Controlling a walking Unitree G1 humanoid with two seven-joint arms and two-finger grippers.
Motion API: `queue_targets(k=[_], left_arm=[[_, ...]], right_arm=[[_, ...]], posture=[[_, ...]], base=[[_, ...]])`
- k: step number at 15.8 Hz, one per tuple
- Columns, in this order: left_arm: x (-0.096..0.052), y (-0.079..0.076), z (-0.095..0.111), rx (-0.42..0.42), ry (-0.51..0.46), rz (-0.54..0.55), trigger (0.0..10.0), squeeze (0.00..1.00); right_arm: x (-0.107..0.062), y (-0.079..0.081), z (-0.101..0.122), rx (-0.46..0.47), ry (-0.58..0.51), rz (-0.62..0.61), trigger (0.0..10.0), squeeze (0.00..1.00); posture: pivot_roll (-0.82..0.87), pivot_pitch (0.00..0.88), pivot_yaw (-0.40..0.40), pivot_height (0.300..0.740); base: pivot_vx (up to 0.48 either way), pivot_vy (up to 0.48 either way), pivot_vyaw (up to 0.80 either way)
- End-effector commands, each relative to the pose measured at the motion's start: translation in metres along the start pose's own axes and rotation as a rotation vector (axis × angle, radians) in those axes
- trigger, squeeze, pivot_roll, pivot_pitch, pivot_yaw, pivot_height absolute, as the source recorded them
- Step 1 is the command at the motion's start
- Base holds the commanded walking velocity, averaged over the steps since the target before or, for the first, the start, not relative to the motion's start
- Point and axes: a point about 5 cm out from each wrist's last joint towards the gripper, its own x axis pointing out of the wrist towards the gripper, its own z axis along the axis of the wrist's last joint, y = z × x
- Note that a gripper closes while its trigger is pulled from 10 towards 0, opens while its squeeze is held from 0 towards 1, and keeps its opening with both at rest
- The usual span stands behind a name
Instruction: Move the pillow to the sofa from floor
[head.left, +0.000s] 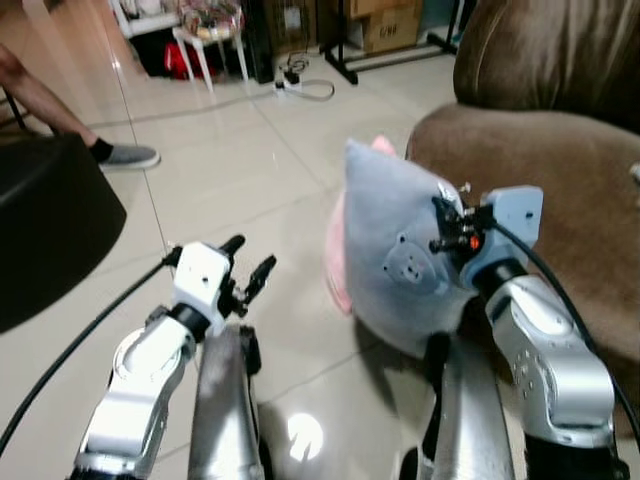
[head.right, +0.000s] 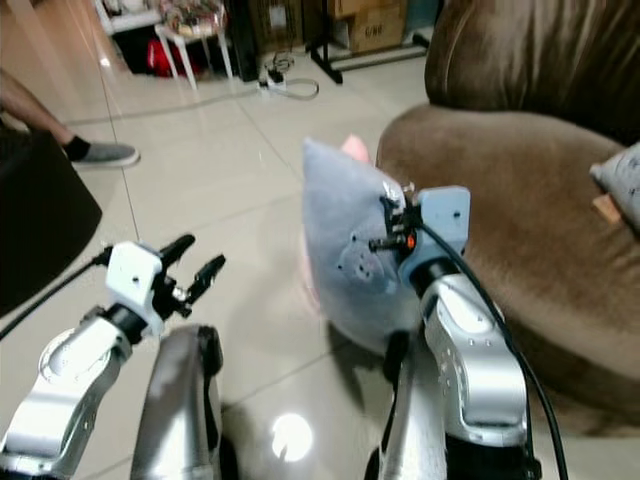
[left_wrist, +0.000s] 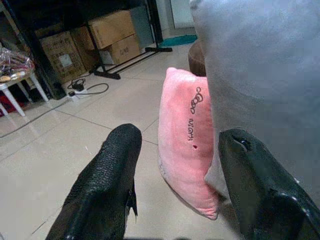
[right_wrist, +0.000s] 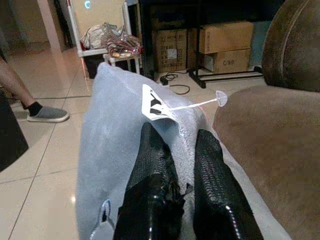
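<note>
We see the grey, soft fabric pillow (head.left: 395, 265) held up in the air by the right claw above the glossy cream tiled floor (head.left: 250, 150), just beside the near front of the brown plush sofa (head.left: 560, 190) on the right. A second, pink cushion with dark printed lettering (left_wrist: 185, 140) stands directly behind the grey pillow, touching it.

The right claw (right_wrist: 180, 150) is clenched on the upper edge of the grey pillow: its two black fingers (right_wrist: 150, 150) pinch a fold of the fabric near a white sewn-in tag (right_wrist: 152, 106). The right silver arm (head.left: 545, 350) reaches up from the near right to that edge.

The left claw (head.left: 248, 268) is released, its two fingers (left_wrist: 107, 175) spread apart. It hovers above the floor to the left of the pillow, near it and not touching it. In the left wrist view the pink cushion and the grey pillow lie ahead of the spread fingers.

At far left a person's leg with a dark sock and grey shoe (head.left: 125, 156) rests on the floor. At the far end we see cardboard boxes (head.left: 385, 25), a white stool (head.left: 205, 40) and a power strip with cable (head.left: 300, 85).
</note>
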Motion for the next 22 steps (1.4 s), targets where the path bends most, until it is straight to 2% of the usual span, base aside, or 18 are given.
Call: queue_targets(k=[1,4,5,12,13,14,20,22], left_arm=[[-0.0021,0.0046,-0.0002,-0.001,0.009,0.025,10.0,0.00],[-0.0025,0.0051,0.0000,-0.018,0.007,0.025,10.0,0.00],[-0.0031,0.0056,0.0006,-0.025,0.000,0.032,0.0,0.00],[-0.0041,0.0063,0.0016,-0.050,-0.005,0.044,0.0,0.00],[-0.0034,0.0098,0.0006,-0.080,0.001,0.081,10.0,0.52],[-0.0030,0.0097,0.0012,-0.102,-0.007,0.068,10.0,1.00],[-0.0045,0.0085,0.0024,-0.109,-0.010,0.051,10.0,1.00],[-0.0042,0.0104,0.0027,-0.081,-0.009,0.059,10.0,1.00]], right_arm=[[0.0016,0.0043,0.0162,-0.001,-0.093,0.018,10.0,0.00],[0.0019,0.0048,0.0170,-0.002,-0.097,0.020,10.0,0.00],[0.0017,0.0051,0.0170,-0.003,-0.097,0.020,10.0,0.00],[0.0019,0.0055,0.0159,-0.005,-0.094,0.024,10.0,0.00],[0.0016,0.0059,0.0154,-0.005,-0.092,0.025,10.0,0.00],[0.0014,0.0059,0.0145,-0.005,-0.090,0.024,10.0,0.00],[-0.0004,0.0038,0.0107,-0.005,-0.080,0.010,10.0,0.00],[-0.0004,0.0020,0.0094,-0.004,-0.076,0.000,10.0,0.00]], posture=[[-0.09,0.000,0.058,0.475],[-0.09,0.000,0.057,0.505],[-0.09,0.000,0.056,0.515],[-0.09,0.000,0.055,0.580],[-0.09,0.000,0.056,0.595],[-0.09,0.000,0.056,0.605],[-0.09,0.000,0.058,0.655],[-0.09,0.000,0.059,0.675]], base=[[0.000,0.000,0.00],[0.000,0.000,0.00],[0.000,0.000,0.00],[0.000,0.000,0.00],[0.000,0.000,0.00],[0.000,0.000,0.00],[0.000,0.000,0.00],[0.000,0.000,0.00]])
